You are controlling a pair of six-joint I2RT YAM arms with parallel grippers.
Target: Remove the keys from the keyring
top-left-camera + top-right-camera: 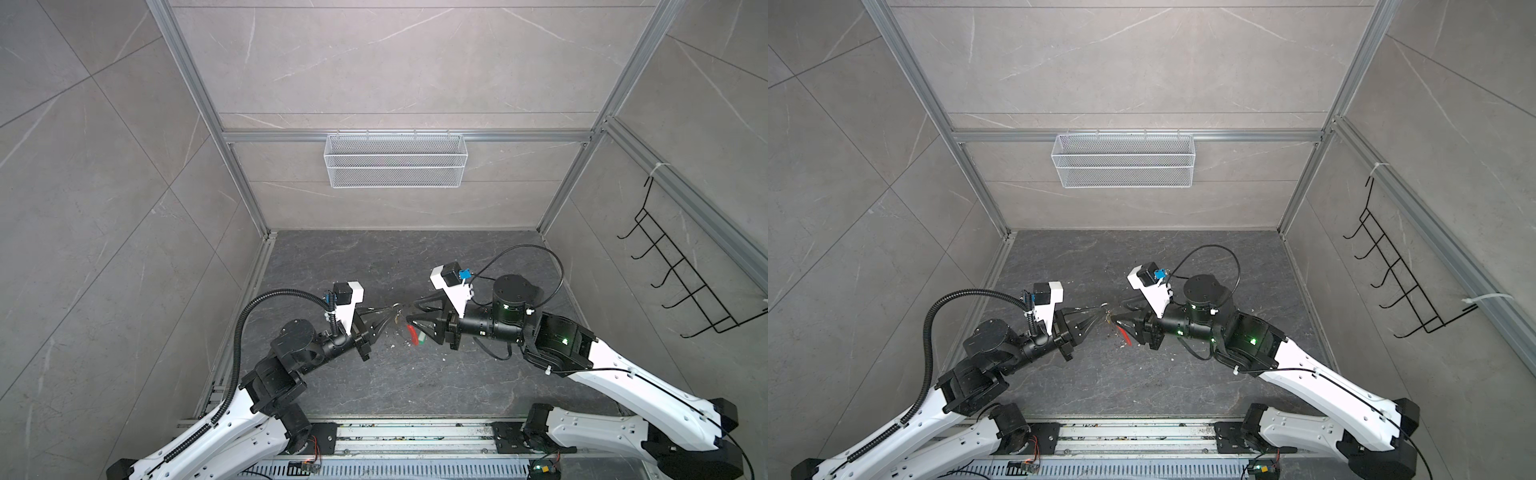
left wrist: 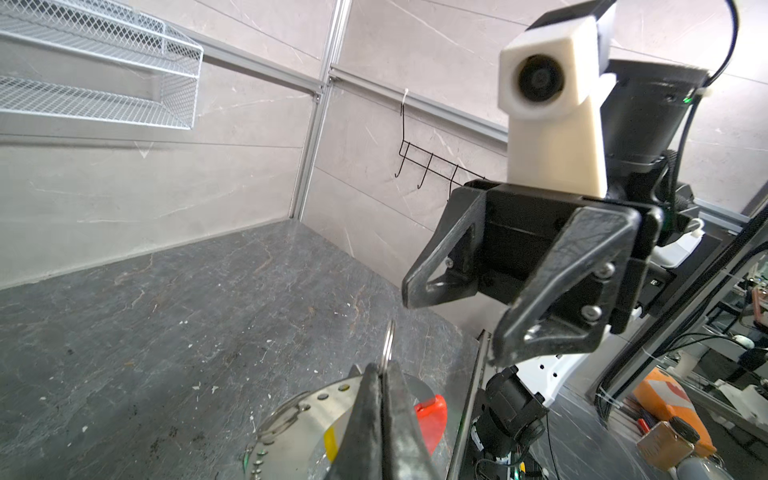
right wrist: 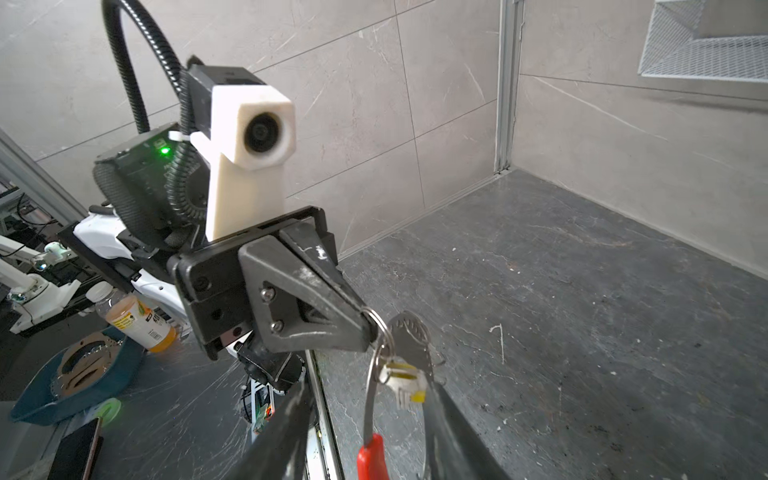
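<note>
Red end: the red sleeve (image 3: pixel 372 457) is the closest thing to my right wrist cam. It dangles at the bottom of the keyring (image 3: pixel 367 399), between the right gripper's fingers, and as far as I can see it touches neither.
right gripper (image 2: pixel 455 322): jaws roughly halfway apart, nothing in them.
left gripper (image 3: pixel 368 329): pinched tight on the top of the keyring, so the whole bunch hangs off it above the floor.
yellow tag (image 3: pixel 405 380): threaded on, hanging just under the left gripper's tips beside a grey metal piece (image 3: pixel 409 336).
green tag (image 1: pixel 422 338): only a small green speck just beside the red sleeve in a top view, so I can't tell if it's on the wire.
step: can't say how far along. Left holds the bunch, right is lined up to grab, and the yellow tag is still on, but I can't tell about the green one.
next move: I reckon the right has to close on the yellow tag itself, not the sleeve, then walk it round to the opening. It's a tiny target on a free-hanging bunch, so easy to miss.
floor (image 1: pixel 415 266): dark grey stone-look slab, scuffed, with pale crumbs scattered about.
walls (image 1: pixel 395 62): beige tile panels in an aluminium frame.
basket (image 1: pixel 395 160): white mesh, hung on the back wall.
hook rack (image 1: pixel 681 266): black wire, on the right-hand wall, well apart from the action.
</note>
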